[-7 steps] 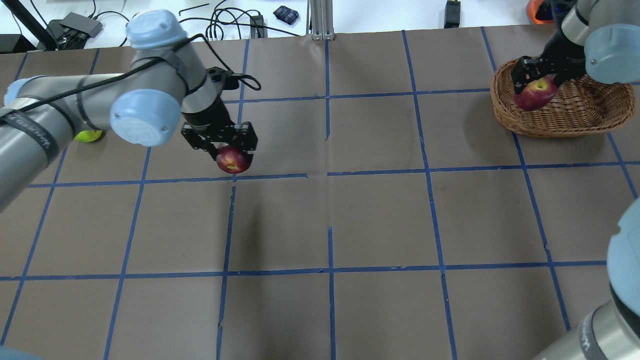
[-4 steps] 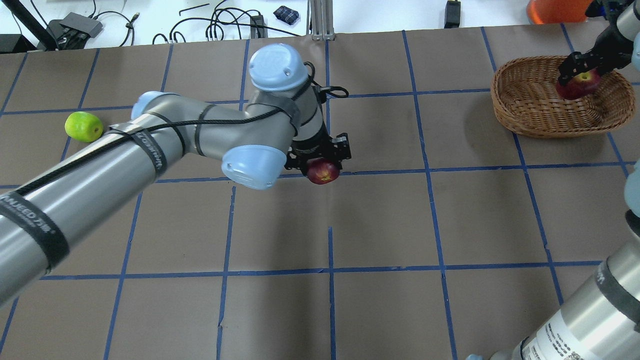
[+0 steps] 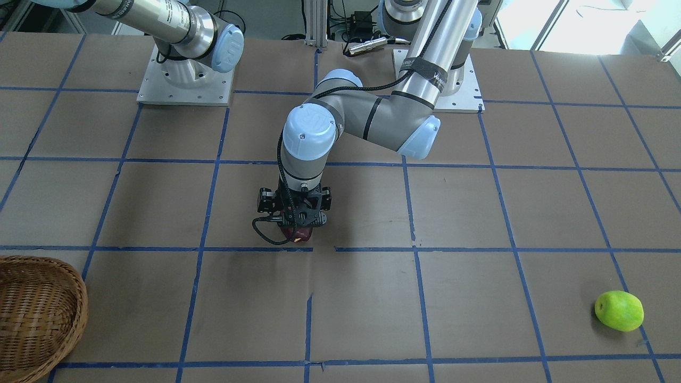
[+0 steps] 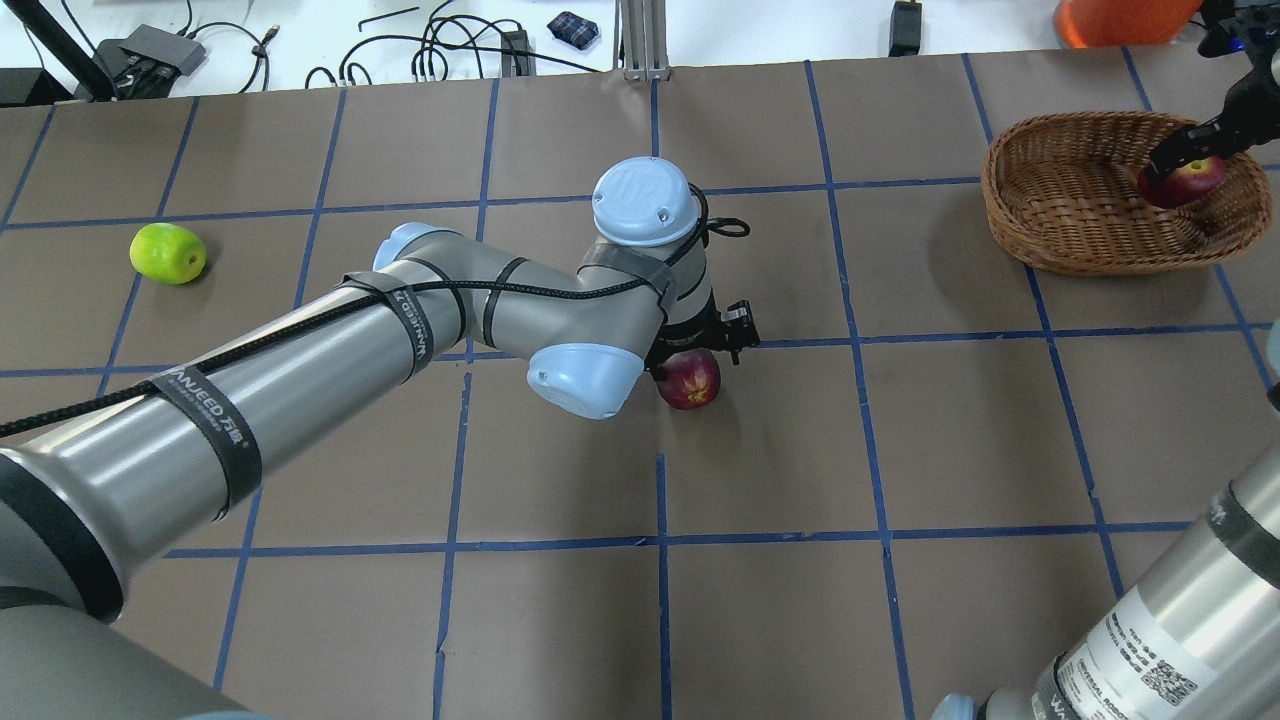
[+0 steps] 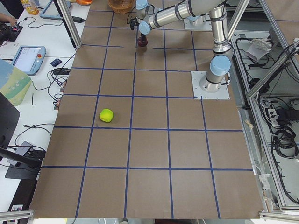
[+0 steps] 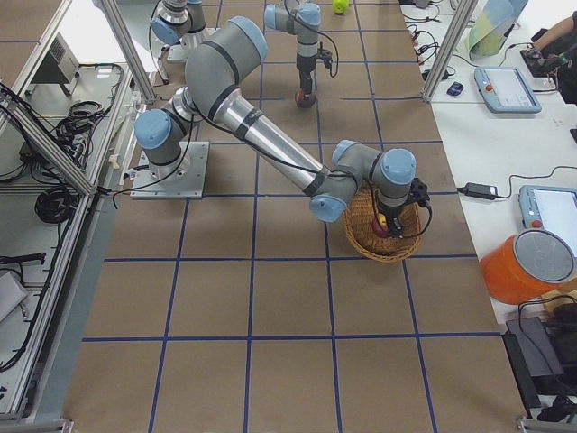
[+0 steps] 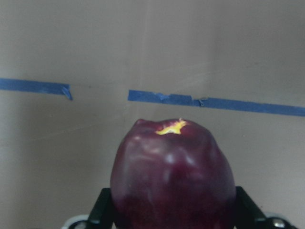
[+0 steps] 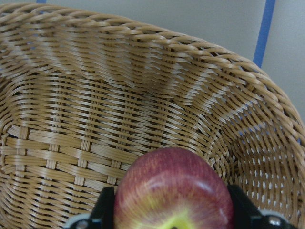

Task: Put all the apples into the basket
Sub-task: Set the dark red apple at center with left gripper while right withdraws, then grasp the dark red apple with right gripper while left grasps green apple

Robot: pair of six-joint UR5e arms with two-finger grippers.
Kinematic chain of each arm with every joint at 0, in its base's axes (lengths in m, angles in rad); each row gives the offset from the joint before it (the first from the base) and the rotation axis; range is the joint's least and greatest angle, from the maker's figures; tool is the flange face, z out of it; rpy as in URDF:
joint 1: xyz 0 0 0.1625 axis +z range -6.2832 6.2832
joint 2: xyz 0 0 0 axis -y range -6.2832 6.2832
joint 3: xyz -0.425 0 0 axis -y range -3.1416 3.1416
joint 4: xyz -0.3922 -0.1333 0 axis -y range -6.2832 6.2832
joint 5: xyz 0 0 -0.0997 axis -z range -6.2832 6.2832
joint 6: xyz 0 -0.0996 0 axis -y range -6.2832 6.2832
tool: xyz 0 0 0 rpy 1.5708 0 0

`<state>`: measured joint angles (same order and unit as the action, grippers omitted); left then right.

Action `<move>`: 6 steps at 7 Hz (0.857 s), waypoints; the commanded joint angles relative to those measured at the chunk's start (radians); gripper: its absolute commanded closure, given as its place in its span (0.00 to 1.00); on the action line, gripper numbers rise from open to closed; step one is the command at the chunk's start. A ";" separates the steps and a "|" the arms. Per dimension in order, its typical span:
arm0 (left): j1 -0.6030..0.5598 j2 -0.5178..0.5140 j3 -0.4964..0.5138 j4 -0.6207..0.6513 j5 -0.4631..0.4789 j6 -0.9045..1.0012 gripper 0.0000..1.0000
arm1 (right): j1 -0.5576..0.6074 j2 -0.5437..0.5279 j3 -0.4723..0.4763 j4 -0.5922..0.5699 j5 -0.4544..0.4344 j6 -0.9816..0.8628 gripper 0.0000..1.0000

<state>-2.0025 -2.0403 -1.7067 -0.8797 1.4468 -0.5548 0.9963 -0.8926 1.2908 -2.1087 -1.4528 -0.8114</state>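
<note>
My left gripper [image 4: 692, 365] is open around the dark maroon apple [image 4: 689, 380] near the table's middle; the apple fills the left wrist view [image 7: 172, 176], just above the paper. My right gripper [image 4: 1185, 170] is shut on the red apple [image 4: 1182, 181] over the right half of the wicker basket [image 4: 1060, 205]; the right wrist view shows that apple [image 8: 174, 191] above the basket's woven floor [image 8: 71, 143]. The lime green apple [image 4: 167, 252] lies alone at the far left; it also shows in the front view [image 3: 619, 310] and the left view [image 5: 106, 115].
Brown paper with a blue tape grid [image 4: 660, 535] covers the table. Cables and small devices [image 4: 450, 45] lie beyond the far edge. An orange object [image 4: 1110, 20] stands behind the basket. The basket's rim shows at the front view's lower left [image 3: 80, 298].
My left arm has carried the maroon apple rightward to the table's middle. My right gripper has moved the red apple from the basket's left rim to its right half.
</note>
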 commanded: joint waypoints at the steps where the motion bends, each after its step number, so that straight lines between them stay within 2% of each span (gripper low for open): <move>1: 0.171 0.104 0.114 -0.207 0.030 0.080 0.00 | 0.010 -0.046 0.001 0.050 -0.001 -0.003 0.00; 2: 0.271 0.145 0.216 -0.431 0.036 0.284 0.00 | 0.050 -0.119 0.002 0.185 -0.003 0.006 0.00; 3: 0.328 0.164 0.264 -0.544 0.181 0.453 0.00 | 0.118 -0.168 0.002 0.273 -0.015 0.038 0.00; 4: 0.391 0.166 0.260 -0.548 0.307 0.551 0.00 | 0.177 -0.224 0.010 0.382 -0.021 0.129 0.00; 5: 0.510 0.145 0.250 -0.547 0.313 0.693 0.00 | 0.239 -0.265 0.013 0.491 -0.018 0.276 0.00; 6: 0.648 0.108 0.296 -0.538 0.304 0.827 0.00 | 0.331 -0.290 0.015 0.554 -0.014 0.467 0.00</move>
<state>-1.5092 -1.8987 -1.4450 -1.4169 1.7355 0.1040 1.2283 -1.1415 1.3024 -1.6542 -1.4697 -0.5467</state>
